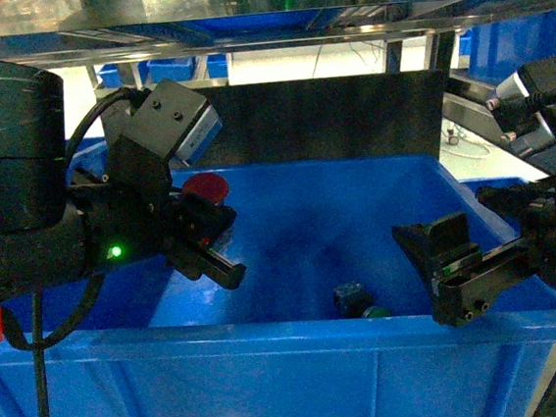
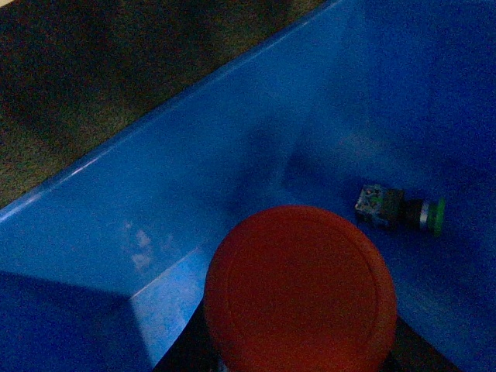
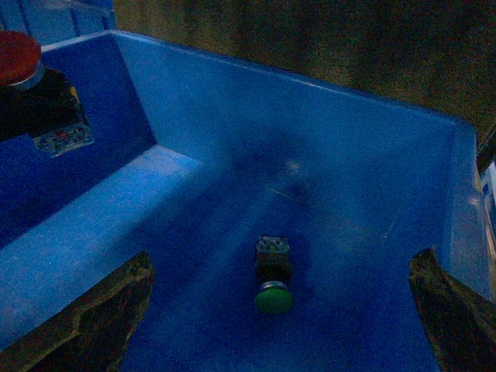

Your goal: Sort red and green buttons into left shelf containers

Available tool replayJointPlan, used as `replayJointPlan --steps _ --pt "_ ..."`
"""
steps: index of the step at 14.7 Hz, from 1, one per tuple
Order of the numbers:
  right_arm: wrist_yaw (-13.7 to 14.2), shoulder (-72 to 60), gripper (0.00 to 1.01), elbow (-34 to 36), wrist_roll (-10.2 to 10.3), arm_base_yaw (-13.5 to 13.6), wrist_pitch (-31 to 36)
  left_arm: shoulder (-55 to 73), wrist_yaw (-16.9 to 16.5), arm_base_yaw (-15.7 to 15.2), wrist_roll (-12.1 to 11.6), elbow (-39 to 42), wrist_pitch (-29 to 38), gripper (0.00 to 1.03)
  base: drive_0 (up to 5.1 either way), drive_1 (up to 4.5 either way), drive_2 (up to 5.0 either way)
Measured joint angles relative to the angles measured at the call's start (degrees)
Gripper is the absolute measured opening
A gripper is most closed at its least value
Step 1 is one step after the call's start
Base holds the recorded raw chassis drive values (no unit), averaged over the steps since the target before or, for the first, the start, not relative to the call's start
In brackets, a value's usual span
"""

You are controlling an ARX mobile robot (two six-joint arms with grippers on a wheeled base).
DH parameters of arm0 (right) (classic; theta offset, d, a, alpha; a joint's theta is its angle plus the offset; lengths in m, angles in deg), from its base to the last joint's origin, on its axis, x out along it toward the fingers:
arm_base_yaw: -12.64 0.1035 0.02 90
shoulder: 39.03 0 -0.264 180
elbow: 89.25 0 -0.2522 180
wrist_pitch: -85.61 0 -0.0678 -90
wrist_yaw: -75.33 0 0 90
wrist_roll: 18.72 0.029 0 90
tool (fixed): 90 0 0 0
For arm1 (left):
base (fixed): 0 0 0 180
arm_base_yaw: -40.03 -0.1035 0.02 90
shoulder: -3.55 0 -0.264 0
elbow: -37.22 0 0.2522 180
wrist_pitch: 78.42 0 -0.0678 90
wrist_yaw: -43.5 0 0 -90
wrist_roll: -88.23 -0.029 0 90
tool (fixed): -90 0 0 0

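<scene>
While the left gripper (image 1: 205, 237) clamps the red button (image 1: 205, 188), the spread, empty right gripper (image 1: 459, 272) overhangs the blue bin (image 1: 302, 354).

Dark panel (image 1: 318, 116) (beneath metal shelf (image 1: 241, 30)).

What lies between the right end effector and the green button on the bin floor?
Nothing: in the right wrist view only bare blue bin floor separates the open right end effector from the green button.
</scene>
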Motion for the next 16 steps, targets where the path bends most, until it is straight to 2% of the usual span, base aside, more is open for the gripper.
replayJointPlan --steps 2,3,4,6,9,12,13,14,15,16 --pt "0.0 0.0 0.98 0.0 0.0 0.0 0.0 2.0 1.0 -0.1 0.0 -2.4 -0.8 0.24 0.0 0.00 0.0" --pt "0.0 0.0 0.98 0.0 0.0 0.0 0.0 2.1 1.6 -0.1 0.1 -2.7 -0.9 0.31 0.0 0.00 0.0" --pt "0.0 0.0 0.98 0.0 0.0 0.0 0.0 2.1 1.6 -0.1 0.1 -2.7 -0.7 0.40 0.0 0.00 0.0" --pt "0.0 0.0 0.98 0.0 0.0 0.0 0.0 2.1 1.6 -0.1 0.1 -2.7 -0.7 0.66 0.0 0.00 0.0" --pt "0.0 0.0 0.98 0.0 0.0 0.0 0.0 2.1 1.6 -0.1 0.1 -2.7 -0.7 0.99 0.0 0.00 0.0" --pt "0.0 0.0 0.98 0.0 0.0 0.0 0.0 2.1 1.6 -0.1 0.1 -2.7 -0.7 0.98 0.0 0.00 0.0" --pt "2.6 -0.8 0.96 0.4 0.1 0.3 3.4 2.1 1.6 -0.1 0.1 -2.7 -0.6 0.98 0.0 0.00 0.0" --pt "11.6 -2.7 0.86 2.1 0.2 1.0 11.9 4.0 8.3 0.9 3.2 -0.9 11.6 0.91 0.0 0.00 0.0" --pt "22.0 -1.3 0.70 8.8 0.2 0.2 17.5 3.8 20.2 0.5 11.0 6.1 25.8 0.75 0.0 0.00 0.0" --pt "24.2 6.0 0.49 14.7 0.3 -3.8 18.2 -2.6 24.3 -3.1 17.8 16.4 34.0 0.54 0.0 0.00 0.0"
